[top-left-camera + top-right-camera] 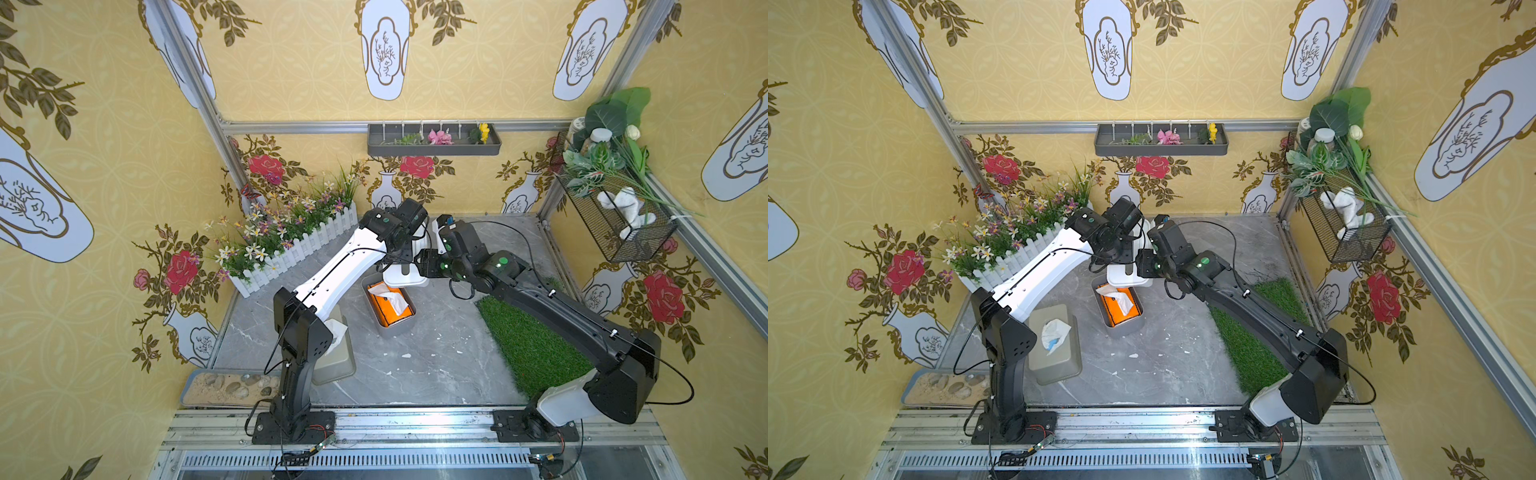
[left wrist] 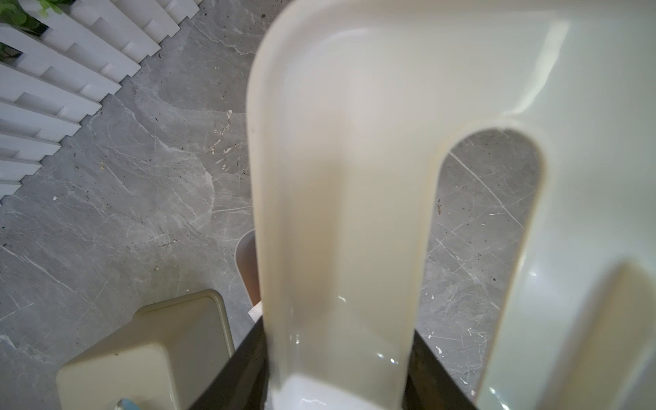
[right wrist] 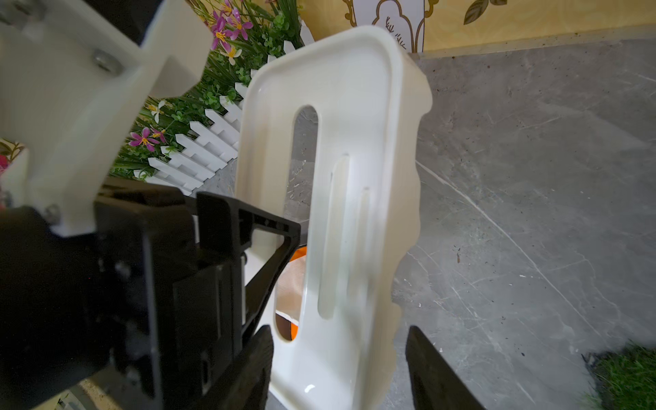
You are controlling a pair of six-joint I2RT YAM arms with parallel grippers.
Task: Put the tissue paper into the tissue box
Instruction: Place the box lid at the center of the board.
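While the two arms meet over the grey marble surface, a white lid with a long slot stands tilted on edge between their tools. In the left wrist view, the left tool is clamped on the lid. The strip between the slot and the lid's rim runs between its dark fingers, and both fingers press against the plastic. The right tool straddles one end of the same lid. One finger lies against it, and a sliver of surface shows between the lid and the other finger. Whether this tool grips the lid or only brackets it cannot be told.

Just below and in front of both tools, the grey tissue box sits open on the surface. The tissue paper, an orange pack, lies inside it, with a crumpled white sheet rising from its top. In both top views the lid overlaps the box's end nearest the tools and leaves the rest uncovered.

Beside the left arm, well back from its tool, stands a beige box with a tissue poking out. A white picket fence with flowers runs outward of the left tool. A green grass mat lies under the right arm, behind its tool.
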